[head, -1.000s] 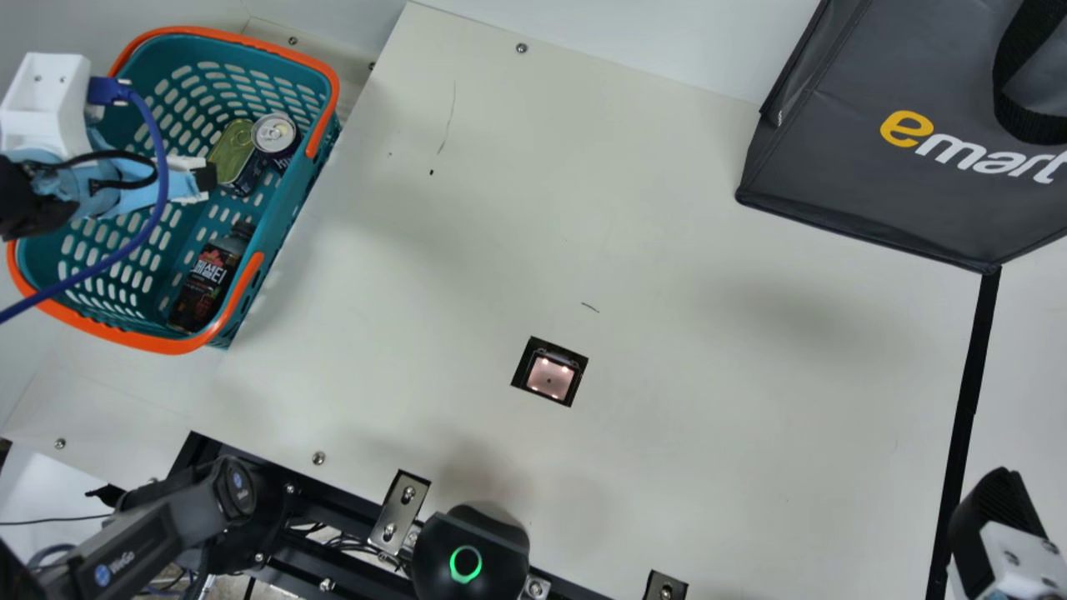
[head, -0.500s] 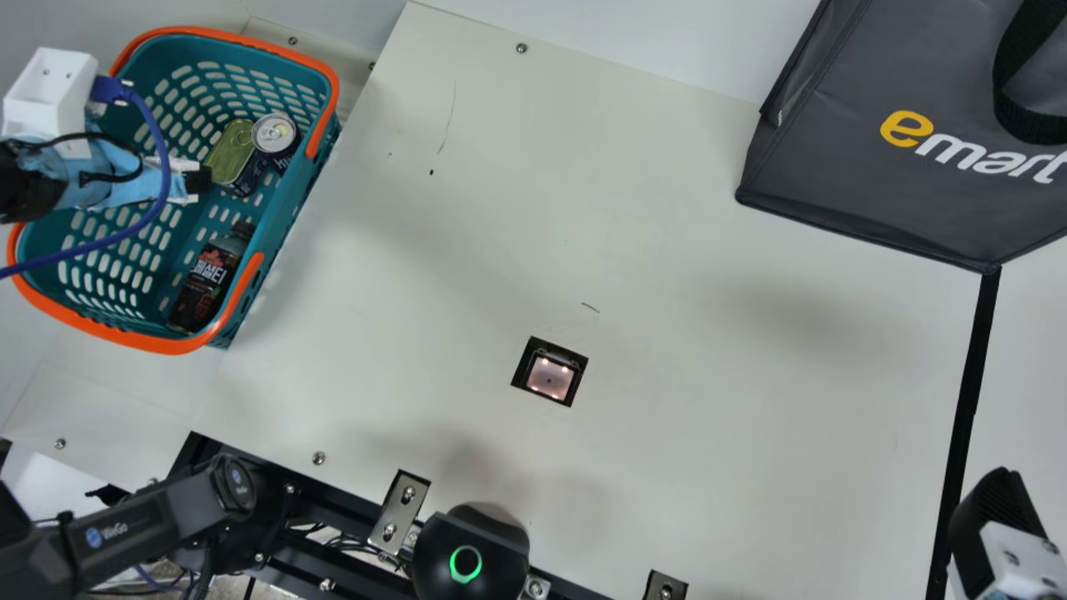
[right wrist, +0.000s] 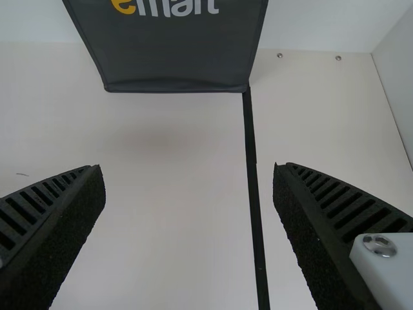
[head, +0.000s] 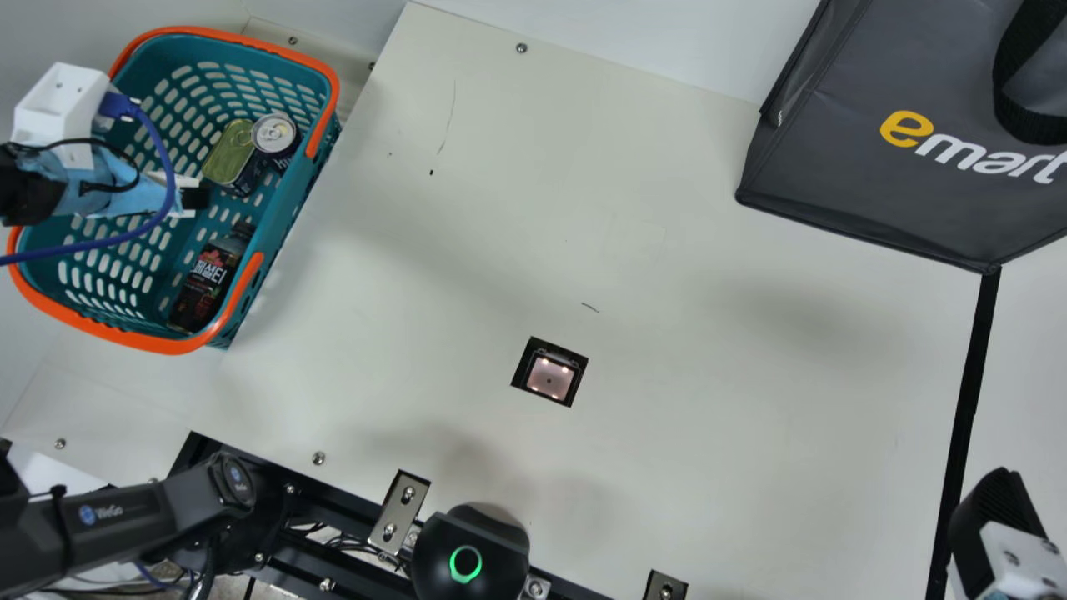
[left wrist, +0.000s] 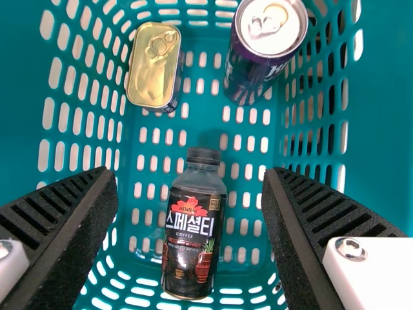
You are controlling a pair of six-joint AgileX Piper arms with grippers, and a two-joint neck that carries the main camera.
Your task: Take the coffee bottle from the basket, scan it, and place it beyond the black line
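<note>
At the far left of the bench point(head: 708, 417), teal basket point(head: 285, 218) with orange rim. Coffee bottle point(head: 208, 287) inside it, lying on the basket floor toward the near right, label up, cap point(left wrist: 203, 155) pointing to the far side. Farther back in the same basket: an upright dark can point(head: 275, 137) with a silver top, and just left of it a flat tin point(head: 229, 154) with a gold-green lid.

Left gripper point(head: 197, 198): over the basket, left of the can and near the tin. Left wrist view has its jaws wide apart, with hold of nothing; bottle seen in the gap between them, apart from both sides. Blue cable point(head: 169, 179) loops across that arm.

Right gripper point(head: 994, 508): at the near right, by the black line point(head: 967, 383). Jaws also wide apart in the right wrist view, grasping nothing; black line visible between them.

Scanner point(head: 550, 377): set in the bench near its middle, small lights lit, well apart from the basket. Dark grey bag point(head: 834, 167) at the far right; far end of the black line meets its near corner. Black housing point(head: 471, 575) with a green ring at the near edge.
</note>
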